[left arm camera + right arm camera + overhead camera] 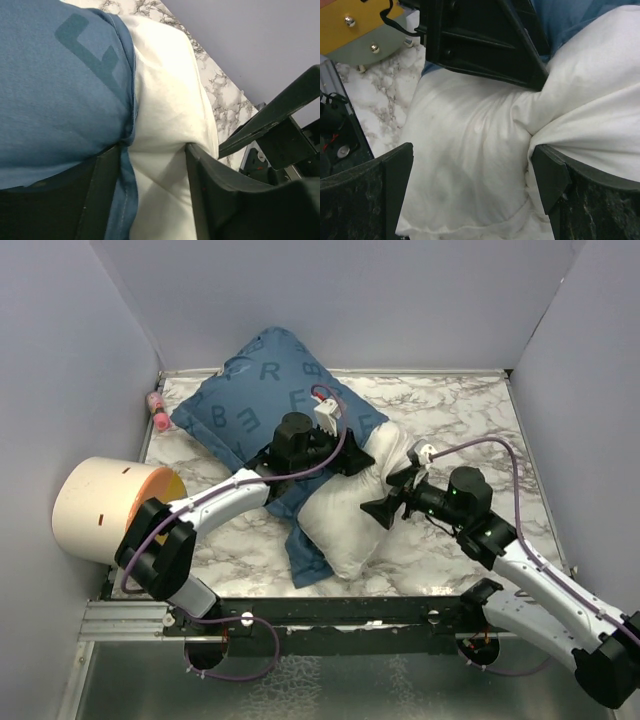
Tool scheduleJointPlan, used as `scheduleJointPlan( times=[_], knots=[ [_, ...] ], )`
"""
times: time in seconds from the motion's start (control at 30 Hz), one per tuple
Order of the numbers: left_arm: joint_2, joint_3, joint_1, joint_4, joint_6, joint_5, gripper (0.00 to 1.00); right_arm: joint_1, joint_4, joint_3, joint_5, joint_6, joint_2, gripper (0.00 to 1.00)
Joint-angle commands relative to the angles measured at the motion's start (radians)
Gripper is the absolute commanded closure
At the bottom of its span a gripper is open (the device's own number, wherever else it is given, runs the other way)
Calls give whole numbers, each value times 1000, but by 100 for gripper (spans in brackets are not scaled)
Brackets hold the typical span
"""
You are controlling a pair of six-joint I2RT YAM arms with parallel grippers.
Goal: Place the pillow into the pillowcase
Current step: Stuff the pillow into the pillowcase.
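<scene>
The pillowcase (250,390) lies in the upper left centre of the marble table (470,415). The pillow (345,520) is partly inside it; its white end projects toward the lower centre of the frame. The left gripper (352,458) is partly open around a bunch of pillowcase hem and pillow at the opening. The right gripper (378,508) has its jaws spread wide, pressed against the exposed pillow. A tan cylinder (105,510) stands at the left edge.

Matt cloth pillow (345,525), cloth pillowcase (240,400), seemingly smooth table (450,410)
</scene>
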Motion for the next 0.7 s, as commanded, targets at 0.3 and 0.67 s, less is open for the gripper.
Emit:
scheduleJointPlan(
  times=[0.3, 0.67],
  knots=[
    [-488, -174, 32, -428, 71, -107, 29, 106, -323, 231, 431, -60, -315, 0],
    [-649, -189, 41, -952, 42, -414, 31, 157, -242, 193, -177, -138, 23, 0]
  ],
)
